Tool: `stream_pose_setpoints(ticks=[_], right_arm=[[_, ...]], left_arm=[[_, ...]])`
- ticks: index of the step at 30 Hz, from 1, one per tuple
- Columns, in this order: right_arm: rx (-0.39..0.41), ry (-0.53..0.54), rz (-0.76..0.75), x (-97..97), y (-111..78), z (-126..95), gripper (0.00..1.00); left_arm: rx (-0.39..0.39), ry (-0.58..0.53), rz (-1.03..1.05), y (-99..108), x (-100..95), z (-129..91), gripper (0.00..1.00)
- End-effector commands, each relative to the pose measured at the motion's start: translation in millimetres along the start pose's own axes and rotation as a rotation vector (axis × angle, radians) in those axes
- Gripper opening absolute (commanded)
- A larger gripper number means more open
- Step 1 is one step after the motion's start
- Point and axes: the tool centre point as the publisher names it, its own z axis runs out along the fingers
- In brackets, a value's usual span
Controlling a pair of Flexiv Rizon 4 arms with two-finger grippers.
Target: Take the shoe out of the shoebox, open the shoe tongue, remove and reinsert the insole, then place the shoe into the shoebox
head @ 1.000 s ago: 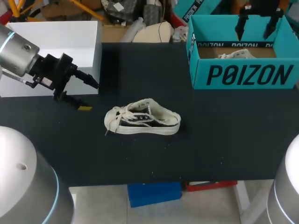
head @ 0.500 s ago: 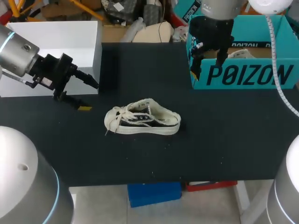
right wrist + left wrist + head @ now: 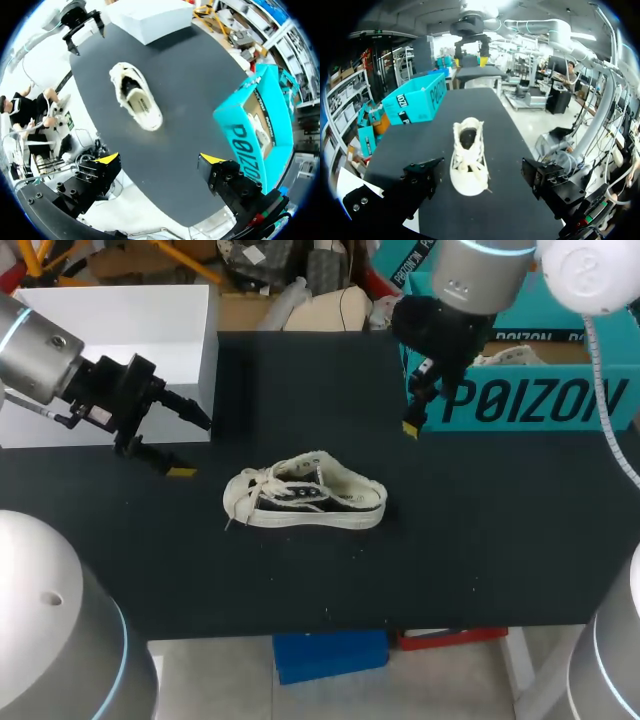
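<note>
We note the right gripper (image 3: 160,159) has come off the shoebox (image 3: 530,400) and now hangs past its near left corner, over the table (image 3: 480,540), fingers spread and empty. The left gripper (image 3: 195,447) has not moved and is also released, holding nothing. The shoe (image 3: 305,497) is unmoved, sole down mid-table, well apart from both grippers.

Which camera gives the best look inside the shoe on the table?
The right wrist view: it looks down into the shoe, showing its dark inside. The left wrist view sees the shoe toe-first, with the opening partly visible. The head view shows mostly its side.
</note>
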Motion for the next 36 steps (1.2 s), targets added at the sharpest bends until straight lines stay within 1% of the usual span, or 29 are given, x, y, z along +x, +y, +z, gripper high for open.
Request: stream_pose_setpoints(ticks=[1,2,3,19,20,22,24,26,28,31,36], right_arm=[[-0.129,0.04,-0.329,38.6,10.0,24.3,1.0],[-0.106,0.034,-0.377,46.8,9.2,27.8,1.0],[-0.078,0.003,-0.399,53.0,6.6,30.9,1.0],[-0.078,0.003,-0.399,53.0,6.6,30.9,1.0],[-0.118,0.01,-0.388,52.5,6.3,31.5,1.0],[-0.278,0.02,-0.353,51.7,5.7,36.4,1.0],[-0.391,0.011,-0.334,45.8,2.1,44.1,1.0],[-0.518,-0.007,-0.35,47.8,4.6,50.4,1.0],[-0.58,-0.017,-0.397,50.0,7.1,56.4,1.0],[-0.76,-0.03,-0.429,51.7,13.2,60.3,1.0],[-0.76,-0.03,-0.429,51.7,13.2,60.3,1.0]], left_arm=[[-0.001,-0.003,0.002,0.9,0.1,1.7,1.0],[-0.001,-0.003,0.002,0.9,0.1,1.7,1.0],[-0.001,-0.003,0.002,0.9,0.1,1.7,1.0],[-0.001,-0.003,0.002,0.9,0.1,1.7,1.0],[-0.001,-0.003,0.002,0.9,0.1,1.7,1.0],[-0.001,-0.003,0.002,0.9,0.1,1.7,1.0],[-0.001,-0.003,0.002,0.9,0.1,1.7,1.0],[-0.001,-0.003,0.002,0.9,0.1,1.7,1.0],[-0.001,-0.003,0.002,0.9,0.1,1.7,1.0],[-0.001,-0.003,0.002,0.9,0.1,1.7,1.0],[-0.001,-0.003,0.002,0.9,0.1,1.7,1.0]])
